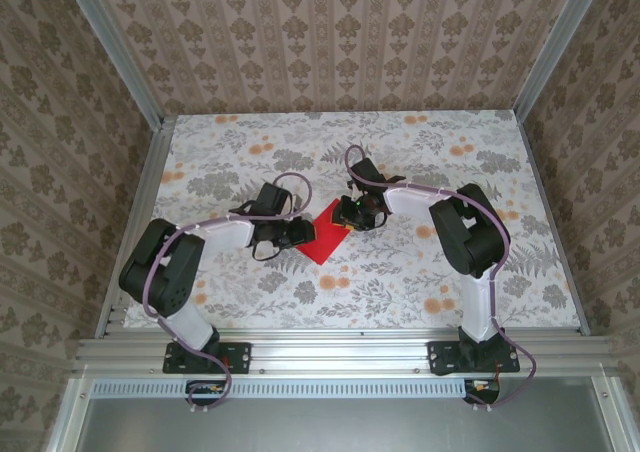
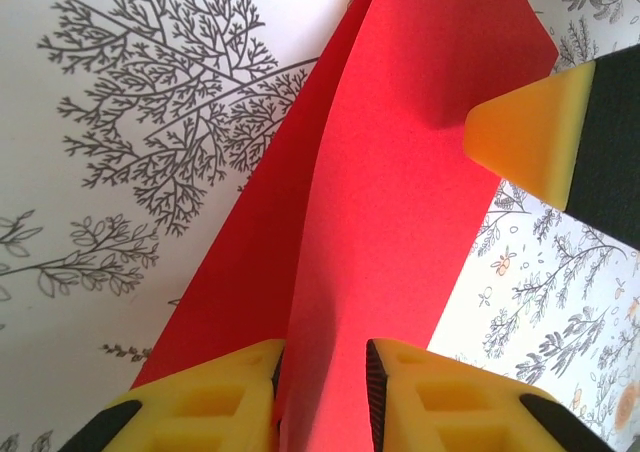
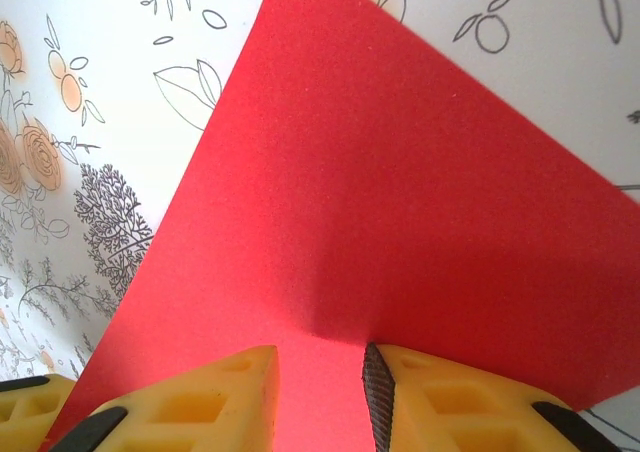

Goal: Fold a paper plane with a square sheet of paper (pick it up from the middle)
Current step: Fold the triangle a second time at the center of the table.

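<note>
Yellow-padded and a little apart, the jaws of the left gripper straddled a raised ridge in the red sheet of paper. A gap showed between the pads, so they looked narrowly open rather than clamped. The right gripper sat the same way at the opposite edge, jaws slightly parted with red paper running into the gap (whether either one actually pinched the sheet could not be told). The sheet lay between the two grippers near the middle of the flowered table. It was broad and only lightly bent, with one long soft fold rising along it and one side lifted off the surface.

By the look of it this was an early step, forming the first lengthwise fold, with nothing yet shaped like a dart. The next move likely called for closing on the ridge and bringing the two halves together edge to edge. The crease would then need pressing flat without letting the thin paper slide or skew.
</note>
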Tool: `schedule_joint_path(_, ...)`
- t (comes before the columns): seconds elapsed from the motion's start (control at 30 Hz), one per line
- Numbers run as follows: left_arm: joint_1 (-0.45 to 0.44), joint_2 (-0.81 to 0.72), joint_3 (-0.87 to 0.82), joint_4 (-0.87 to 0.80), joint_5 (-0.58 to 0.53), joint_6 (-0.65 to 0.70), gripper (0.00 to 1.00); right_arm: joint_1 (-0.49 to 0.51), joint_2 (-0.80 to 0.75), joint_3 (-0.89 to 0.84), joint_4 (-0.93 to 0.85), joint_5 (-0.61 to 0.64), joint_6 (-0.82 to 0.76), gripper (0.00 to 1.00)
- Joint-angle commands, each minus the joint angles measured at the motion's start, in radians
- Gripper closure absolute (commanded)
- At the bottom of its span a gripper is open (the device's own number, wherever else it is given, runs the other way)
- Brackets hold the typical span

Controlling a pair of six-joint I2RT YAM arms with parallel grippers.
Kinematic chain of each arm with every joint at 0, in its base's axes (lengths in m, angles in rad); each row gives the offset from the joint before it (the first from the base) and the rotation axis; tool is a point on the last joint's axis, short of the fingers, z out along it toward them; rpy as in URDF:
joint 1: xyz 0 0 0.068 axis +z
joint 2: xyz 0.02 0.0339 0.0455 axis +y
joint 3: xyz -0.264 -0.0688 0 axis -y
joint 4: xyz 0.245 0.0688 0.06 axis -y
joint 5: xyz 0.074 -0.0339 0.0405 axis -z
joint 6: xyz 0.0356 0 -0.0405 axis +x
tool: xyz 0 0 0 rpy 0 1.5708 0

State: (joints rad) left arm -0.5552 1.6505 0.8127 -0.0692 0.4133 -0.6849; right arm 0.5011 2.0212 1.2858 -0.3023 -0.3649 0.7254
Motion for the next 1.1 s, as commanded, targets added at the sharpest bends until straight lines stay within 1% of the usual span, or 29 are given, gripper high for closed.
schedule_joint_path(0.0,-0.001,-0.045,-0.016,0.004,-0.033,-0.031,0.74,-0.001,0.047,-0.009,-0.032,0.044,0.022,0.68)
schedule_joint_path(0.13,-0.013,-0.040,0.002,-0.041,-0.065,-0.015,0.83,0.000,0.045,-0.008,-0.036,0.044,0.024,0.68)
schedule_joint_path(0.23,-0.029,-0.027,0.048,-0.110,-0.118,0.012,0.92,-0.001,0.037,-0.011,-0.035,0.043,0.024,0.68)
schedule_joint_path(0.37,-0.054,-0.007,0.124,-0.211,-0.190,0.074,0.99,-0.001,0.013,-0.024,-0.020,0.015,0.027,0.68)
schedule_joint_path(0.53,-0.070,0.007,0.218,-0.361,-0.276,0.186,1.00,-0.001,-0.045,-0.022,-0.016,0.015,0.016,0.68)
schedule_joint_path(0.67,-0.087,0.026,0.293,-0.463,-0.332,0.250,1.00,-0.004,-0.031,0.016,-0.061,0.056,-0.017,0.68)
schedule_joint_path(0.77,-0.104,0.049,0.335,-0.502,-0.372,0.262,1.00,-0.007,-0.002,0.021,-0.057,0.074,-0.021,0.68)
schedule_joint_path(0.93,-0.130,0.094,0.375,-0.517,-0.440,0.257,1.00,-0.012,0.028,0.020,-0.037,0.074,-0.015,0.68)
schedule_joint_path(1.07,-0.165,0.139,0.419,-0.541,-0.536,0.248,1.00,-0.012,0.032,0.011,-0.021,0.047,-0.005,0.68)
